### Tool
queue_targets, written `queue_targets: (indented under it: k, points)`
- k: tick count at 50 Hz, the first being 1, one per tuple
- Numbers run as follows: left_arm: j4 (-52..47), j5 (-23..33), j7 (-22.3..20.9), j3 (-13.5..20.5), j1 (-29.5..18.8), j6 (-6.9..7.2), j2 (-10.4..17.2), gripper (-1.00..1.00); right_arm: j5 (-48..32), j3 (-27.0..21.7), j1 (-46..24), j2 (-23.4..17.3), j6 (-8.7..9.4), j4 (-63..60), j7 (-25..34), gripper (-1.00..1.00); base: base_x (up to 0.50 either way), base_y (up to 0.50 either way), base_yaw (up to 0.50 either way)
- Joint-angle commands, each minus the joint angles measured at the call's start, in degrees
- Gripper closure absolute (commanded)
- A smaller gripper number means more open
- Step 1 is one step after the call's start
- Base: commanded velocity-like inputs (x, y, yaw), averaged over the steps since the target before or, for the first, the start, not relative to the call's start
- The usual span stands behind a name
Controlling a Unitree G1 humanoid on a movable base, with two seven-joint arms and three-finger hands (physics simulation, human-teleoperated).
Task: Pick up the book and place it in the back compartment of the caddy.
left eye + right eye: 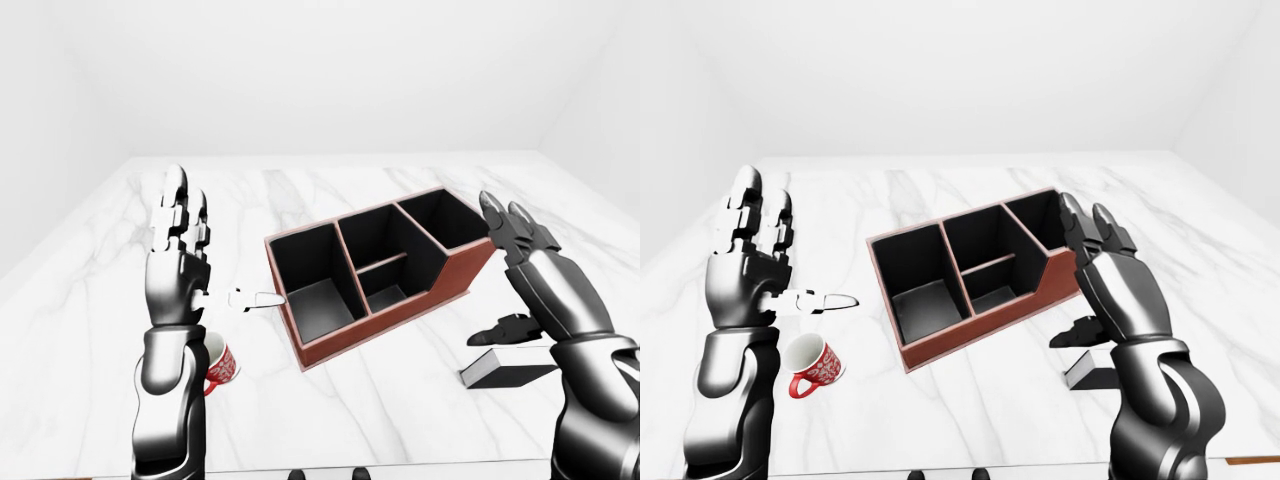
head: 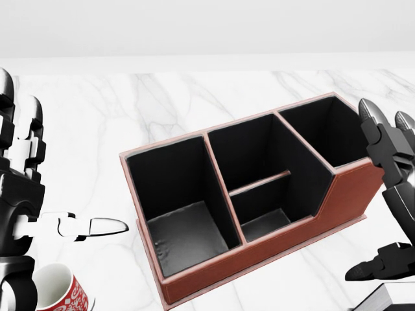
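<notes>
The caddy (image 1: pixel 437 286) is red-brown leather with black compartments, all holding nothing, and lies slanted at mid-table. The book (image 1: pixel 508 370), dark with white page edges, lies flat on the marble to the right of the caddy's tall end. My right hand (image 1: pixel 488 275) hovers open just above the book's left part, fingers raised and thumb (image 1: pixel 490 335) low over it, apart from the cover. Only a corner of the book (image 2: pixel 384 299) shows in the head view. My left hand (image 1: pixel 225 240) stands open and upright to the left of the caddy, thumb pointing at its wall, holding nothing.
A red-and-white mug (image 1: pixel 815 363) lies on the table (image 1: pixel 350 410) beside my left forearm. The marble top ends at a pale wall at the top of the views. Bare marble runs between my forearms near the bottom of both eye views.
</notes>
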Motion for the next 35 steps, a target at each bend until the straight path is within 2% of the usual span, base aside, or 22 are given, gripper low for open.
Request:
queue_targets:
  k: [1, 35]
  points:
    - [-0.1, 0.1, 0.0, 0.0, 0.1, 0.0, 0.0, -1.0, -2.5, -1.1, 1.6, 0.5, 0.0, 0.6, 2.0, -1.0, 0.0, 0.0, 0.0]
    - [1.3, 0.3, 0.0, -0.1, 0.0, 0.0, 0.0, -1.0, -4.4, -3.7, 4.5, 1.2, 0.0, 4.4, 3.0, -1.0, 0.0, 0.0, 0.0]
